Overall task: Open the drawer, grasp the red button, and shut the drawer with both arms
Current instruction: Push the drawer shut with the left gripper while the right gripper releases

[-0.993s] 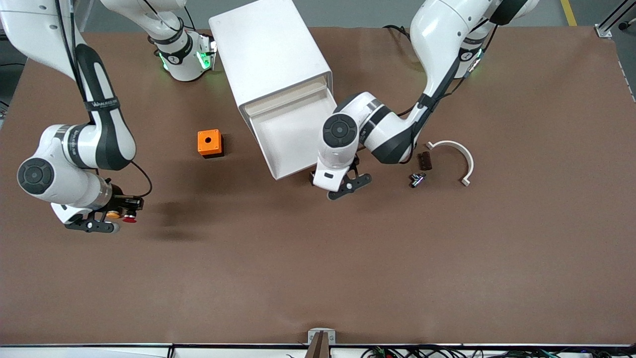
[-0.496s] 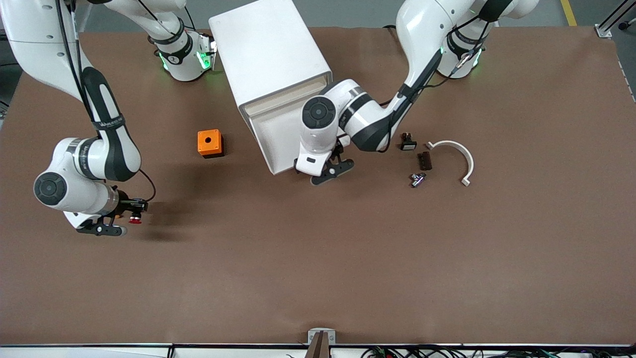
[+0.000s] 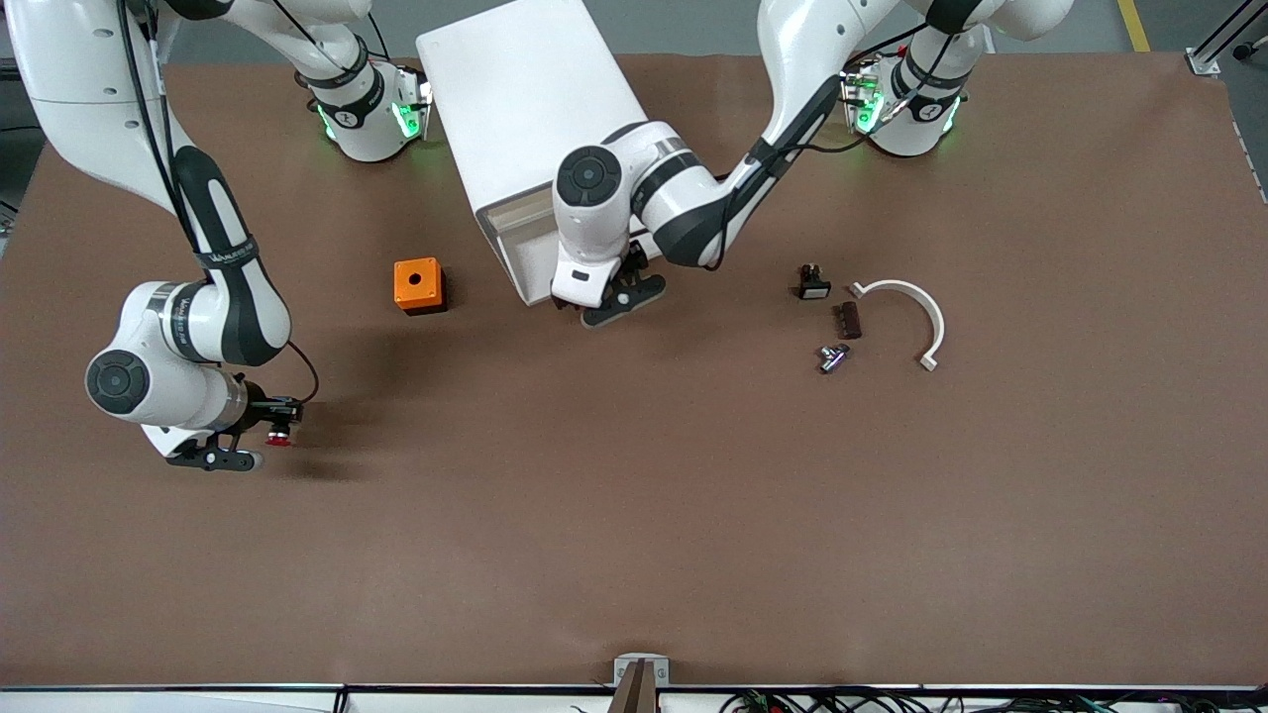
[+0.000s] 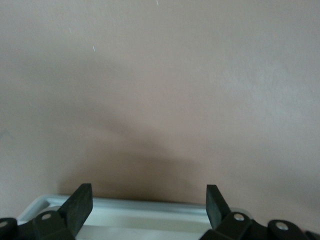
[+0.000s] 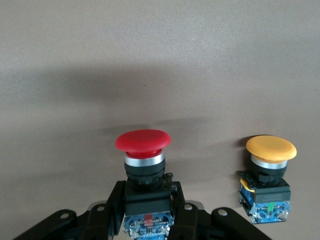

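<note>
The white cabinet (image 3: 525,99) stands at the back of the table. Its top drawer (image 3: 525,259) sticks out a short way. My left gripper (image 3: 609,299) is open and empty against the drawer's front edge. In the left wrist view (image 4: 147,202) the drawer's pale front rim (image 4: 140,210) lies between the spread fingers (image 4: 80,202). My right gripper (image 3: 253,434) is shut on the red-capped button (image 3: 278,437), low over the table at the right arm's end. The right wrist view shows the gripper (image 5: 148,200) clamping the button's (image 5: 143,141) dark body.
A yellow-capped button (image 5: 270,149) stands on the table beside the held one. An orange cube with a hole (image 3: 417,284) sits near the cabinet. A white curved piece (image 3: 906,302), a small black part (image 3: 813,283), a brown piece (image 3: 847,320) and a metal piece (image 3: 832,356) lie toward the left arm's end.
My left gripper has moved toward the cabinet with the drawer's front, and the drawer has slid most of the way in. My right gripper has shifted slightly with the red button.
</note>
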### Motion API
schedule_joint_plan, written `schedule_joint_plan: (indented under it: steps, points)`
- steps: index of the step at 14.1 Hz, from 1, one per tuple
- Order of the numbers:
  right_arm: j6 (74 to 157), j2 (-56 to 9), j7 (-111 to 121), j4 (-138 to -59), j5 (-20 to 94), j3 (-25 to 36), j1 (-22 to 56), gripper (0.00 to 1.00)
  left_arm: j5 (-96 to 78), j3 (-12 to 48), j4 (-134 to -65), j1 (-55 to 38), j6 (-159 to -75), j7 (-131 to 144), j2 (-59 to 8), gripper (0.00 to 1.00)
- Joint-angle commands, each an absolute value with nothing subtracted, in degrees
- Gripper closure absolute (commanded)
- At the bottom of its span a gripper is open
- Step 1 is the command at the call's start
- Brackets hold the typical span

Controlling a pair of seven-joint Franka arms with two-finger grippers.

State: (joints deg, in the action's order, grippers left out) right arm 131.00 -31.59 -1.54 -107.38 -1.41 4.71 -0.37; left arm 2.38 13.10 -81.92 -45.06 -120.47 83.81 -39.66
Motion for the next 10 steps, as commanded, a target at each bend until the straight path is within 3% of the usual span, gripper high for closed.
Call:
schedule_joint_plan:
  steps: [1, 6, 10]
  points:
    - [133.24, -32.43, -1.85, -107.58, -2.29, 4.04, -1.32, 0.76, 0.01, 12.83, -82.70, -46.49, -122.43, 84.55, -39.81, 0.00]
    - [133.77, -33.13, -2.20, -107.58, -2.37, 4.75, -1.32, 0.76, -4.47, 13.18, -84.46, -47.90, -127.52, 84.46, -40.43, 0.00]
    - [133.51, -33.13, -2.20, -107.58, -2.37, 4.83, -1.23, 0.59, -7.64, 13.27, -84.46, -48.69, -129.20, 84.29, -40.96, 0.00]
